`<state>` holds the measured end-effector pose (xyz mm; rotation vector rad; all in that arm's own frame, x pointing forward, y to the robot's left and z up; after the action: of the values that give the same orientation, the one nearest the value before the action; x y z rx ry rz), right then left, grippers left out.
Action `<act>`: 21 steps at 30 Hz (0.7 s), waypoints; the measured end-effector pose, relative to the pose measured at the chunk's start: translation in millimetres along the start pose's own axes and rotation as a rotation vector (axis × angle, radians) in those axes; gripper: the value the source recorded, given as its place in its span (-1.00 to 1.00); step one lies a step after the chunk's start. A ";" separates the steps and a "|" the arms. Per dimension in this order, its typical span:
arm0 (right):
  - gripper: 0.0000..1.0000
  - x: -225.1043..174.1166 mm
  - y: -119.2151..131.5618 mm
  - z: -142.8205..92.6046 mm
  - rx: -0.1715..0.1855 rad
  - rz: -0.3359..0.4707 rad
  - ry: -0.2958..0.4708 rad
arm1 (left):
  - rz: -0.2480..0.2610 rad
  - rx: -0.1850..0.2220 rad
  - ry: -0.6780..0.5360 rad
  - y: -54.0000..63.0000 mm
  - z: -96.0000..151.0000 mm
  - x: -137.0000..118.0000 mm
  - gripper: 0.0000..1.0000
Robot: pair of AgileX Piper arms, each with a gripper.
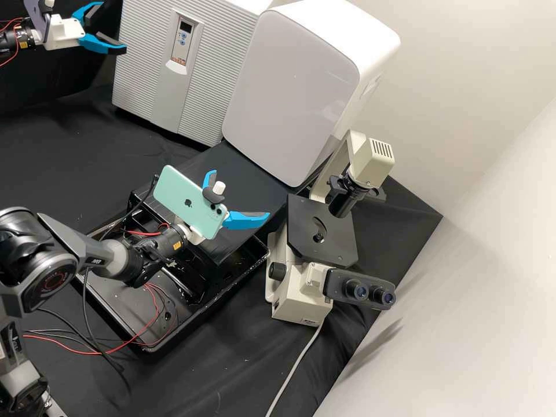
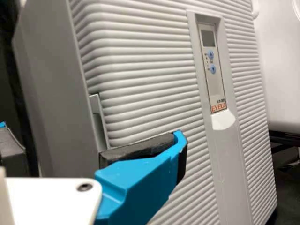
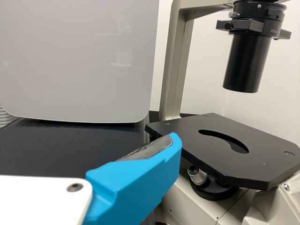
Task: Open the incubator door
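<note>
In the high view, you are seeing the incubator point(image 1: 231, 6) standing at the upper left of the frame, on the black-covered counter point(image 1: 63, 142). Its ribbed door point(image 1: 214, 72) is facing the open part of the counter and is looking closed. The control panel point(image 1: 184, 41), with a small display and two blue buttons, is sitting in the smooth strip of this door.

Your left gripper point(image 1: 113, 27) is hovering at the upper left corner, beside the incubator's side edge, with its jaws standing wide apart. In the left wrist view, one of its fingers point(image 2: 140, 187) is lying across the door's edge, near a narrow pale strip point(image 2: 99, 119); you cannot tell if it is touching.

Your right gripper point(image 1: 240, 197) is hanging near the centre of the high view, its jaws also standing apart, and a mint-green phone point(image 1: 179, 200) is riding on its arm. To the right of the incubator, a white rounded cabinet point(image 1: 289, 87) is standing at the upper centre. A microscope point(image 1: 304, 289) is standing right of centre, and a black tray point(image 1: 130, 336) with red and black wires point(image 1: 155, 307) is resting at the lower left.
</note>
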<state>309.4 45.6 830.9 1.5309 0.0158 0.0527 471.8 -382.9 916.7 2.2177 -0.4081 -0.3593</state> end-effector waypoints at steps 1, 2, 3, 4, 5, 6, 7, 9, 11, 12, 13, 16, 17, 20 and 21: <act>1.00 0.0 0.0 0.0 0.000 0.000 0.000 | -0.005 0.006 -0.012 -0.7 -1.9 1.8 1.00; 1.00 0.0 0.0 0.0 0.000 0.000 0.000 | -0.008 0.007 -0.024 -1.6 -3.6 4.6 1.00; 1.00 0.0 0.0 0.0 0.000 0.000 0.000 | -0.009 0.007 -0.031 -3.7 -5.4 6.6 1.00; 1.00 0.0 0.0 0.0 0.000 0.000 0.000 | -0.008 0.005 -0.040 -5.1 -7.2 8.9 1.00; 1.00 0.0 0.0 0.0 0.000 0.000 0.000 | -0.002 -0.003 -0.050 -5.3 -7.6 11.7 1.00; 1.00 0.0 0.0 0.0 0.000 0.000 0.000 | -0.002 -0.014 -0.054 -7.0 -8.0 13.6 1.00; 1.00 0.0 0.0 0.0 0.000 0.000 0.000 | -0.003 -0.032 -0.061 -10.4 -7.4 16.9 1.00; 1.00 0.0 0.0 0.0 0.000 0.000 0.000 | -0.001 -0.054 -0.072 -12.6 -5.0 22.3 1.00; 1.00 0.0 0.0 0.0 0.000 0.000 0.000 | -0.003 -0.074 -0.090 -17.2 0.6 28.7 1.00; 1.00 0.0 0.0 0.0 0.000 0.000 0.000 | -0.006 -0.082 -0.097 -19.6 3.3 31.1 1.00; 1.00 0.0 0.0 0.0 0.000 0.000 0.000 | -0.007 -0.084 -0.107 -21.8 6.6 34.2 1.00; 1.00 0.0 0.0 0.0 0.000 0.000 0.000 | -0.019 -0.097 -0.129 -31.3 14.2 40.8 1.00; 1.00 0.0 0.0 0.0 0.000 0.000 0.000 | -0.016 -0.098 -0.134 -31.5 16.4 42.9 1.00; 1.00 0.0 0.0 0.0 0.000 0.000 0.000 | -0.004 -0.120 -0.137 -32.0 15.1 44.8 1.00; 1.00 0.0 0.0 0.0 0.000 0.000 0.000 | -0.003 -0.126 -0.137 -32.3 15.2 45.2 1.00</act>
<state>309.4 45.6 830.9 1.5309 0.0158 0.0527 512.3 -392.3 876.8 2.0779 -0.4427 -0.5261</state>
